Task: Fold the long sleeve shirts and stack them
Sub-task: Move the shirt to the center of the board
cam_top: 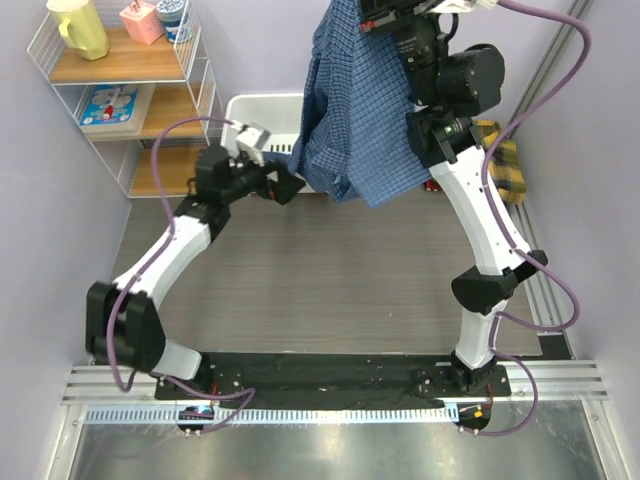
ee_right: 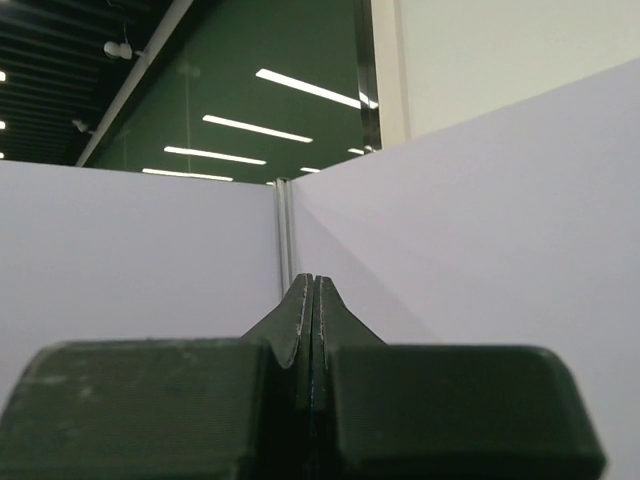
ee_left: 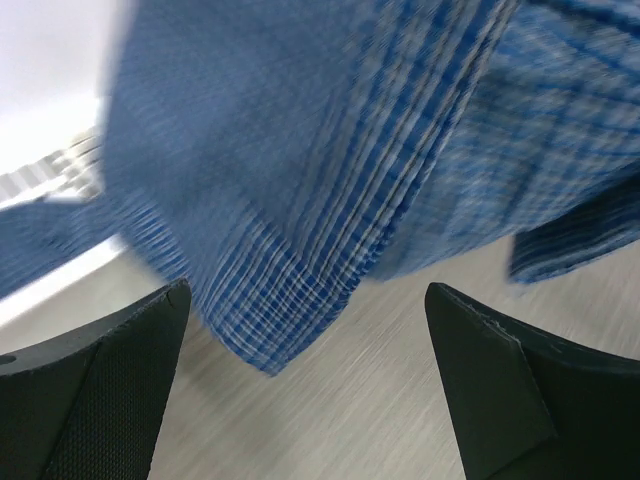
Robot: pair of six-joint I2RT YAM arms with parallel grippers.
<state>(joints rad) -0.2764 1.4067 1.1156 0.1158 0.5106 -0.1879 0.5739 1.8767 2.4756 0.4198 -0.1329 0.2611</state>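
The blue fine-check long sleeve shirt point(cam_top: 355, 110) hangs in the air over the back of the table, bunched and draped from the top of the view. My right gripper point(cam_top: 380, 12) is raised high at its upper end. In the right wrist view its jaws point(ee_right: 313, 295) are pressed shut and point at the wall, and the cloth does not show there. My left gripper point(cam_top: 285, 185) stands open at the shirt's lower left hem. In the left wrist view a hem corner point(ee_left: 275, 330) dangles just beyond the wide-apart fingers point(ee_left: 100, 390). The yellow-and-dark plaid shirt point(cam_top: 505, 165) lies at the right, behind the right arm.
A white basket point(cam_top: 262, 108) stands at the back of the table behind the hanging shirt. A wire shelf rack point(cam_top: 120, 95) with cups and small items fills the back left corner. Walls close in on both sides. Grey wood-grain tabletop point(cam_top: 330, 280) lies between the arms.
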